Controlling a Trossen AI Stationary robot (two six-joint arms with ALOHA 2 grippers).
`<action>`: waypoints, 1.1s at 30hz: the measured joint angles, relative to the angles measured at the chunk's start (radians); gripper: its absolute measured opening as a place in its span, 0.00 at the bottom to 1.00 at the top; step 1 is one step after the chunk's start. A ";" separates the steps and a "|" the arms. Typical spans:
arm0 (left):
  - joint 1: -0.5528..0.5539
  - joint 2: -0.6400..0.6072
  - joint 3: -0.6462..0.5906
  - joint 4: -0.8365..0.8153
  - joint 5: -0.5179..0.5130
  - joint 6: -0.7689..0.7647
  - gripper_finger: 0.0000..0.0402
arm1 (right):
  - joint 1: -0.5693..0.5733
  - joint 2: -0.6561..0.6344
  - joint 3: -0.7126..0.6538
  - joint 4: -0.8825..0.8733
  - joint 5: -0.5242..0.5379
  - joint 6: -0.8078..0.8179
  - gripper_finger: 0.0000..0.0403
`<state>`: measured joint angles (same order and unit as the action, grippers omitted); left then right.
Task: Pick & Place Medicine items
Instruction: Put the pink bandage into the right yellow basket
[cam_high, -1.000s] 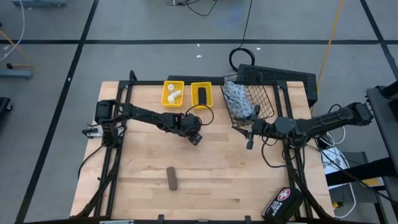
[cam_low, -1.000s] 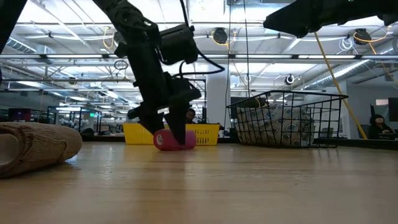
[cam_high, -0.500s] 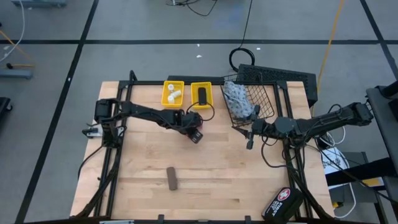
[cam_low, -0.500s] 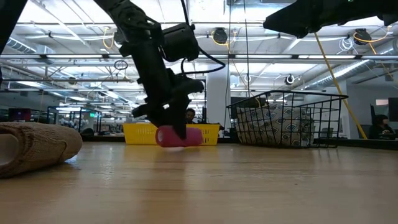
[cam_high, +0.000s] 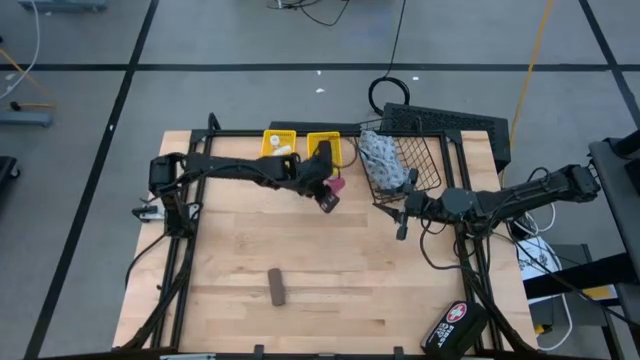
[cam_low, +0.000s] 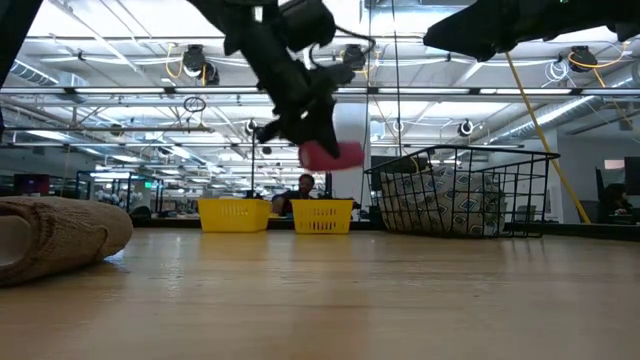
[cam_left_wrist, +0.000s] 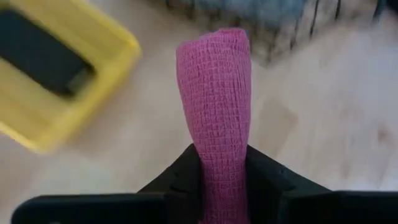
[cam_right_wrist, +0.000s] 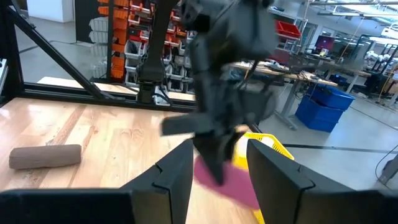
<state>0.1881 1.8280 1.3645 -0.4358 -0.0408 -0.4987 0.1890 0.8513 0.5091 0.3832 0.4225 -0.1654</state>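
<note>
the patterned pouch (cam_high: 385, 158) is already lying in the wire basket (cam_high: 428, 172), white bottles (cam_high: 279, 152) in one yellow bin (cam_high: 268, 141), a black block (cam_high: 324, 150) in the other. the brown roll (cam_high: 276, 285) is being left on the worktop (cam_high: 240, 270). the magenta tube (cam_high: 337, 185) is being carried aloft, clenched in the left end effector (cam_high: 329, 196), between bins and basket. the right end effector (cam_high: 402, 218) is being held released beside the basket.

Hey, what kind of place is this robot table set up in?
Probably a robotics lab or workshop: taped concrete floor, open ceiling trusses with pendant lights, and shelving with orange parts bins behind the table.
</note>
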 joint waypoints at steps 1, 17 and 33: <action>0.007 -0.002 0.024 -0.005 -0.024 0.014 0.23 | 0.000 0.000 0.000 -0.001 0.000 0.000 0.35; 0.231 -0.024 0.101 -0.090 -0.135 -0.117 0.24 | -0.010 0.008 0.000 -0.001 0.000 -0.005 0.35; 0.275 0.057 0.101 0.043 -0.163 -0.225 0.24 | -0.025 0.008 0.000 -0.009 -0.003 -0.003 0.35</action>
<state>0.4635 1.8850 1.4658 -0.3931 -0.2040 -0.7236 0.1638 0.8597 0.5095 0.3745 0.4191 -0.1688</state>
